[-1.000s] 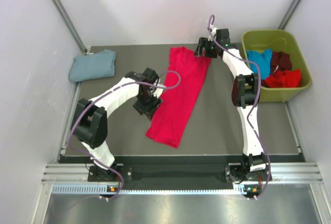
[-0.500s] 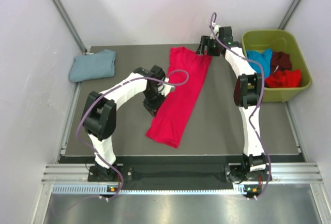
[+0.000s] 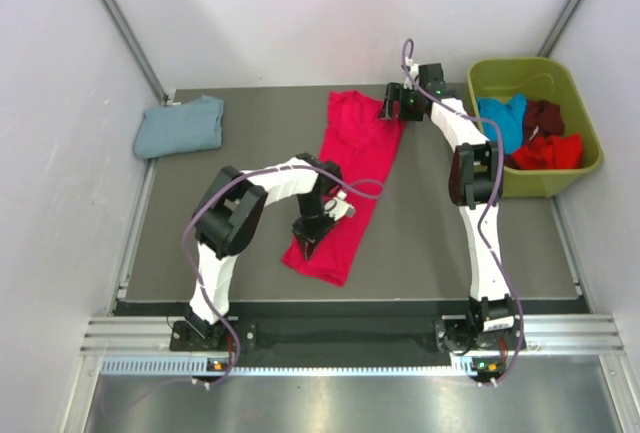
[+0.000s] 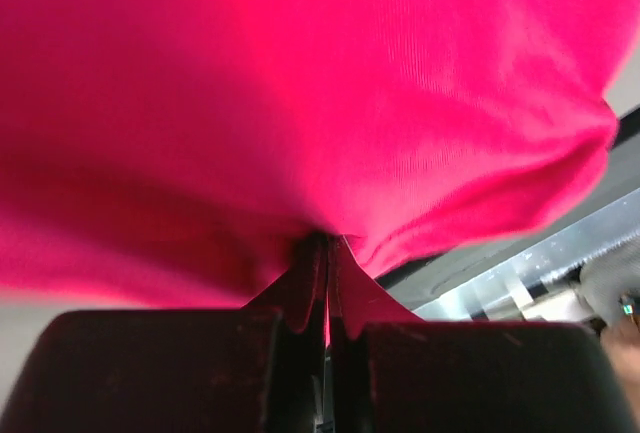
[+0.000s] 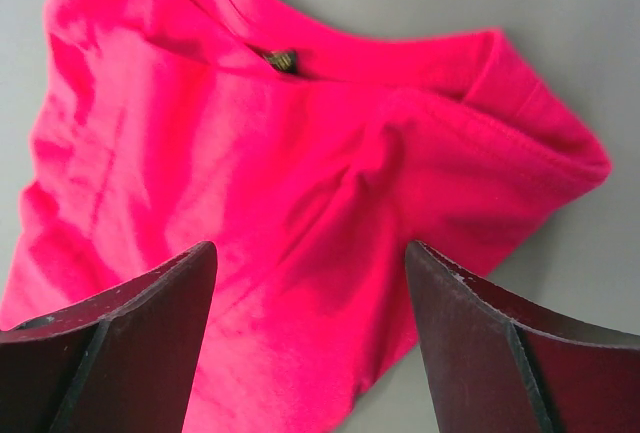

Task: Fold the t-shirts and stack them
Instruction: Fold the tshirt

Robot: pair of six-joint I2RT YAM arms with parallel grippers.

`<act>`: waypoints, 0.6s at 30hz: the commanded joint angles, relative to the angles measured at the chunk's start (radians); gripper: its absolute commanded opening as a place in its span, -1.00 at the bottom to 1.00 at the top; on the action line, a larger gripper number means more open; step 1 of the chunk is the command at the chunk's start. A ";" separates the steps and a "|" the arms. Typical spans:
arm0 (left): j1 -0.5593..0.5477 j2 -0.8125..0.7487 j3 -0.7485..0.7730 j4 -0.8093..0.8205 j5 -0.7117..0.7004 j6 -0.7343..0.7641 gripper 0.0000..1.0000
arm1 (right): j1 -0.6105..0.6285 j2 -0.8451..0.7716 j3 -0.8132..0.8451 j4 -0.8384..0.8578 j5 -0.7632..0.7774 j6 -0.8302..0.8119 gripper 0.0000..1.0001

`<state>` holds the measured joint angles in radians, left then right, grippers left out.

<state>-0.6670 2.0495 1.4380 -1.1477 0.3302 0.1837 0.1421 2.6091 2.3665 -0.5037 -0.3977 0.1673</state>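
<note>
Dark grey worktop [image 3: 240,253] sits between pale walls, and on it we see the crimson t-shirt [image 3: 352,168] folded into a long strip. Its long axis runs from the far edge towards the near-left, with the collar at the far end and the hem nearest the arm bases. The left pincer [image 4: 327,253] is clamped on the crimson cloth near the hem end. The right pincer [image 5: 308,253] stands with its fingers apart over the collar end; we cannot tell whether it touches. A blue-grey t-shirt [image 3: 180,126] lies folded at the far-left corner. More t-shirts fill the olive bin [image 3: 540,66] on the right.
</note>
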 commanded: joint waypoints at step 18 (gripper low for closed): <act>-0.126 0.368 0.344 -0.070 0.089 0.037 -1.00 | 0.030 0.088 0.057 0.073 -0.056 0.121 0.54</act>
<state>-0.7517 2.3215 1.7325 -1.3716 0.3695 0.1902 0.1478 2.6503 2.3924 -0.4530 -0.4282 0.2493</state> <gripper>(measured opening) 0.010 0.767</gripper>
